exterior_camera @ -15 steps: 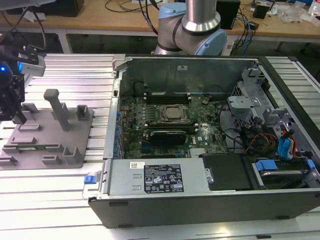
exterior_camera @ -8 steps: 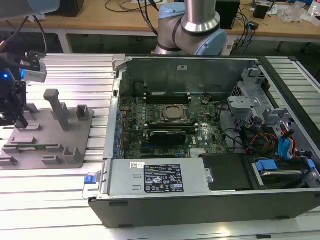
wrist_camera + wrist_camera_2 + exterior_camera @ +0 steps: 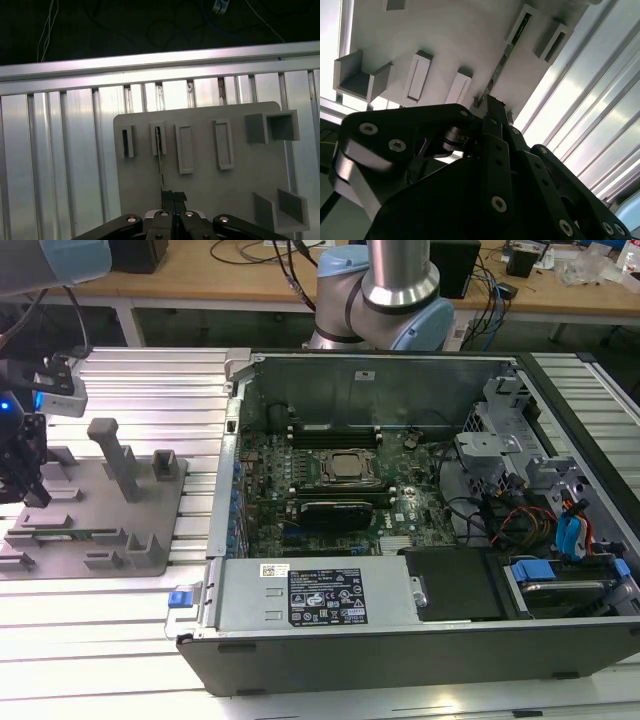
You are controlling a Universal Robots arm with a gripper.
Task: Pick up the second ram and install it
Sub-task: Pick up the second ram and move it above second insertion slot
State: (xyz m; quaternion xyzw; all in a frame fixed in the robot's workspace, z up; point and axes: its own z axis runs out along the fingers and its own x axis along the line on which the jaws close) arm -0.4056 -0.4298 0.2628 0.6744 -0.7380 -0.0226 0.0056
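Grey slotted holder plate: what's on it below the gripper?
A narrow green ram stick on edge, one end in a slotted block. Its other end is hidden behind the black gripper.

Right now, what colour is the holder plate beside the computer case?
Plain grey. The holder plate shows best in the first wrist view.

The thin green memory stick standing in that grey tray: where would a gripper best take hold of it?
Probably grip the long green circuit-board stick across its two flat faces, on the stretch clear of the grey slotted holder block, coming from above. It stands on edge on the grey plastic tray, leaving its top edge free.
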